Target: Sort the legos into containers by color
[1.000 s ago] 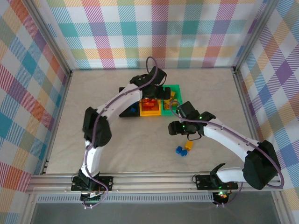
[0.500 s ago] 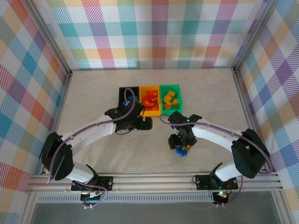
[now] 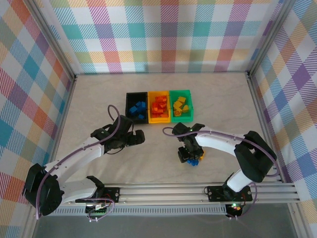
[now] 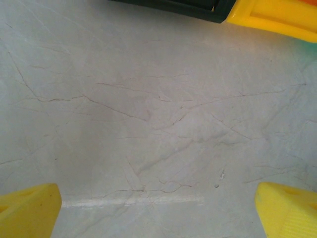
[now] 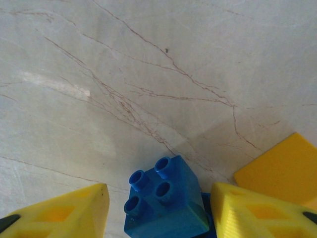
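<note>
We are watching the two arms trade roles. The left gripper (image 4: 156,196) is pulling back from the bins, where it was reaching a second ago. It is now hanging over bare table (image 4: 148,99) in front of them, its fingers spread wide with nothing between them. We read that as a delivery finished.

Meanwhile the right gripper (image 5: 159,191) is coming down from its hover onto the last loose pieces. Its yellow fingers are now straddling a blue brick (image 5: 166,198) that is sitting studs-up on the table. They are narrowing but are still apart. A sliver of table is showing between one finger and the brick, while the other finger looks to be touching it or very nearly, so we are not calling it clamped yet. A yellow brick (image 5: 280,171) is lying just beside, outside the far finger.

The sorting is looking nearly done. The black bin (image 3: 128,106) is holding blue pieces, the orange bin (image 3: 159,120) orange ones and the green bin (image 3: 181,92) yellow ones. We are judging that this blue brick is bound for the black bin (the far end of the row from this arm). A bit of blue is also showing under the brick's edge, possibly another piece, though we cannot tell.
</note>
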Action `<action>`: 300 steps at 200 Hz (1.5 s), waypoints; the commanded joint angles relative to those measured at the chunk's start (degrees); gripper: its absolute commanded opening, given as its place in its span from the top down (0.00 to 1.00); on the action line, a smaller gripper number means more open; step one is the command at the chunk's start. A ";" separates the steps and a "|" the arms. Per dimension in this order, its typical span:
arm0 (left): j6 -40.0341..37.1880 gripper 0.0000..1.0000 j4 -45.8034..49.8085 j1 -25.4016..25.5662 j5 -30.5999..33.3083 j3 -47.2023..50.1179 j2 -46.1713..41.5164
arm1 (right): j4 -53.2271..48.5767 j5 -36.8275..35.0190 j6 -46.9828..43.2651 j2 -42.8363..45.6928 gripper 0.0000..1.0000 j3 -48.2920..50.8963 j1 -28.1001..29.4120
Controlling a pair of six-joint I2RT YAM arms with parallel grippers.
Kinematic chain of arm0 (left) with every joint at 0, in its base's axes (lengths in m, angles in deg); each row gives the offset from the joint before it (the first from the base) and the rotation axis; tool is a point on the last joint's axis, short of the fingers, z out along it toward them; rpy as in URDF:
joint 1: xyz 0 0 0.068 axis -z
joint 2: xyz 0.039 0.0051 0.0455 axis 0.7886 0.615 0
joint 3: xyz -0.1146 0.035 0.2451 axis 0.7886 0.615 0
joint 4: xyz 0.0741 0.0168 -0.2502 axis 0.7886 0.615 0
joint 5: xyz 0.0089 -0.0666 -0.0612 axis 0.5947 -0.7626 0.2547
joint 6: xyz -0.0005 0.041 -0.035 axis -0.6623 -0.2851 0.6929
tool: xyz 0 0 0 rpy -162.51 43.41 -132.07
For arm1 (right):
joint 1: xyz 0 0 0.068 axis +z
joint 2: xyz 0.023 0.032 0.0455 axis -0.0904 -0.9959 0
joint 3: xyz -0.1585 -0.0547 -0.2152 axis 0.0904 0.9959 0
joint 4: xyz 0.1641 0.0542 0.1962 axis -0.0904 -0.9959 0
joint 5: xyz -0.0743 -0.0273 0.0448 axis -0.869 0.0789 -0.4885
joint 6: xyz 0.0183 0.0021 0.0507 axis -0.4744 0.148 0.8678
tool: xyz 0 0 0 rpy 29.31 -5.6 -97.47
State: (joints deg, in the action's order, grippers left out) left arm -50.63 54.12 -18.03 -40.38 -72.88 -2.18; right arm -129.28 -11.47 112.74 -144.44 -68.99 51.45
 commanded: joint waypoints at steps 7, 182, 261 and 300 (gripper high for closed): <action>0.44 0.00 0.73 -0.78 -0.48 0.03 -1.09 | 0.87 0.80 -0.63 -2.79 0.46 1.39 0.23; 2.50 0.00 4.91 -2.73 3.53 3.21 -7.50 | 11.44 7.31 -3.49 -5.02 0.63 -25.13 1.60; 3.62 0.00 9.21 -2.82 2.58 7.33 -14.39 | 9.60 8.36 -4.71 -35.10 0.62 -65.88 0.85; 2.99 0.00 10.00 -2.91 1.86 6.89 -14.86 | 2.07 6.62 -4.75 -47.39 0.50 -83.82 0.27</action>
State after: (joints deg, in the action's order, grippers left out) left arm -47.66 61.77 -20.02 -37.75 -65.85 -16.23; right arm -120.87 -4.41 108.78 -187.13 -144.29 52.35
